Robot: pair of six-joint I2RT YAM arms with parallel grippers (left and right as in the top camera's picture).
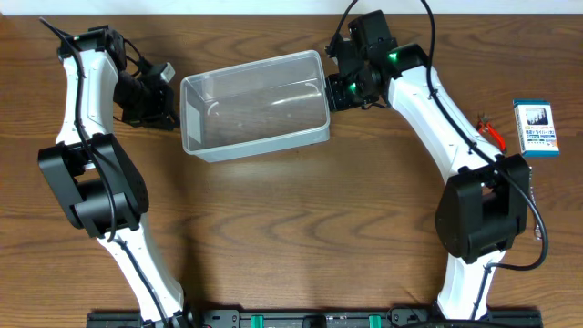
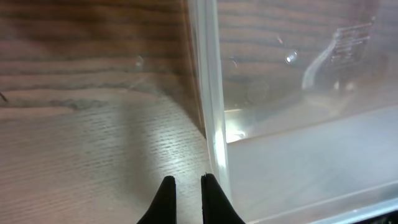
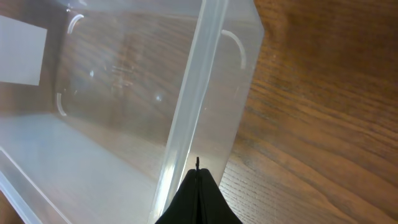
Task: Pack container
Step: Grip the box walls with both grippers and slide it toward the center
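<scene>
The container (image 1: 255, 105), a clear plastic tub with a rimmed edge, lies slightly askew on the wooden table, and I see nothing inside it. My left gripper (image 1: 171, 102) is just outside its left end. In the left wrist view that gripper (image 2: 186, 182) is shut, with only a thin slit between its black fingertips (image 2: 166, 198) and nothing held. The container's rim (image 2: 210, 93) runs right beside it. My right gripper (image 1: 333, 91) is at the tub's right end. In the right wrist view that gripper (image 3: 198, 171) is shut and empty, over the container's end wall (image 3: 193, 106).
A small blue-and-white printed box (image 1: 536, 129) lies at the far right of the table. A red-handled tool (image 1: 492, 133) pokes out beside the right arm. Both arm bases stand at the table's front edge.
</scene>
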